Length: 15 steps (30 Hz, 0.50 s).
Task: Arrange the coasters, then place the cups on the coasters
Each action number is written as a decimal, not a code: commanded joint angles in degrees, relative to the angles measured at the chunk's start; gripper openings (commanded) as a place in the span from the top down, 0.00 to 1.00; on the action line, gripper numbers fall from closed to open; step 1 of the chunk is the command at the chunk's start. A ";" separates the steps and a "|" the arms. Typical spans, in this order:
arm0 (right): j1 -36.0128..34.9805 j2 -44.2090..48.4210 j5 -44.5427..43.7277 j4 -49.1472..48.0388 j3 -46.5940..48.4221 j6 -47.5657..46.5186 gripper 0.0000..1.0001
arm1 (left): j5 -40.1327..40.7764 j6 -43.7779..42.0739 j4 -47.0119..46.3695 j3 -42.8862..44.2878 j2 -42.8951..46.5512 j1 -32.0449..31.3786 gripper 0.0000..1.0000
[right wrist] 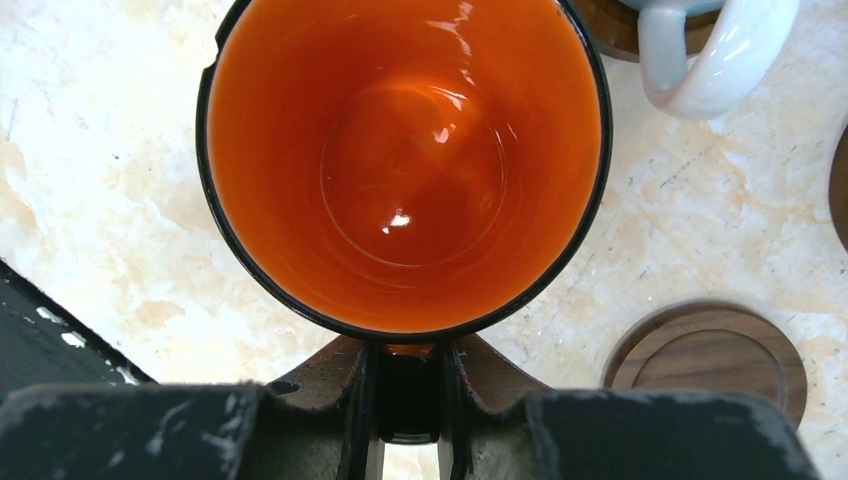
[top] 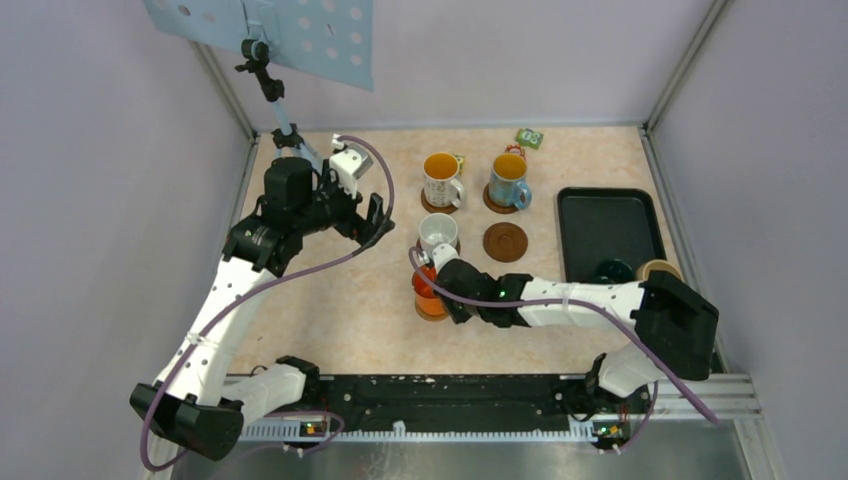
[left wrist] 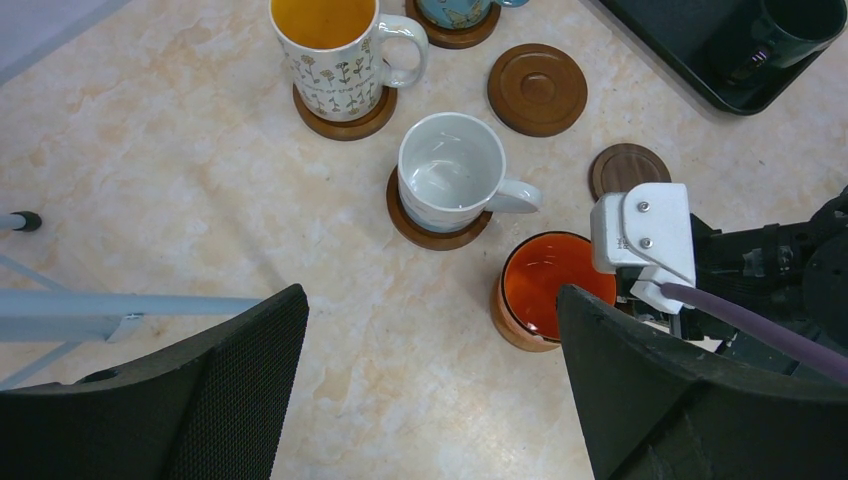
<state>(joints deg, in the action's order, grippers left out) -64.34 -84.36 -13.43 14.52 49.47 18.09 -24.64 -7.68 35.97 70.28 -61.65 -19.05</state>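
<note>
Standing mouth-up, orange mug (right wrist: 405, 160) apparently points handle into right pincer (right wrist: 405, 392).

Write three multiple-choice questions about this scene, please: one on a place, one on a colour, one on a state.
1. Where is the dark green ceramic mug?
A on the floor; B in the black rectangular tray; C on a shelf.
2. The right gripper holds a glossy ceramic mug. Which colour is it?
A orange; B light blue; C white.
3. In what state is the left gripper?
A shut on a mug; B shut, empty; C open, empty.

Answers:
1 B: it stands at the tray's near end.
2 A: the right wrist view shows its orange inside just above the fingers.
3 C: its jaws stand wide apart, with nothing between them.
</note>
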 commanded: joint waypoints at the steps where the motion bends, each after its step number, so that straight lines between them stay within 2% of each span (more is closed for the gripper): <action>1: -0.23 -0.65 -0.33 -5.19 0.00 1.11 0.99 | -0.93 -0.71 -1.73 0.41 1.07 0.33 0.01; 4: -0.19 -0.82 -0.97 -5.54 -0.47 1.15 0.98 | -0.77 -0.74 -1.78 0.27 1.29 0.33 0.01; 11: -0.23 -1.46 2.43 -4.67 -0.32 0.53 0.77 | 0.06 -1.26 -1.71 -0.42 1.84 0.33 0.01; 15: -0.18 -0.94 3.32 -3.36 -0.75 0.13 0.69 | 0.45 -1.45 -1.42 -0.30 2.05 0.33 0.01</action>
<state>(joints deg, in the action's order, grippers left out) -64.36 -85.73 -11.64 12.86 48.60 18.24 -24.53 -8.51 36.01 70.15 -61.30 -19.00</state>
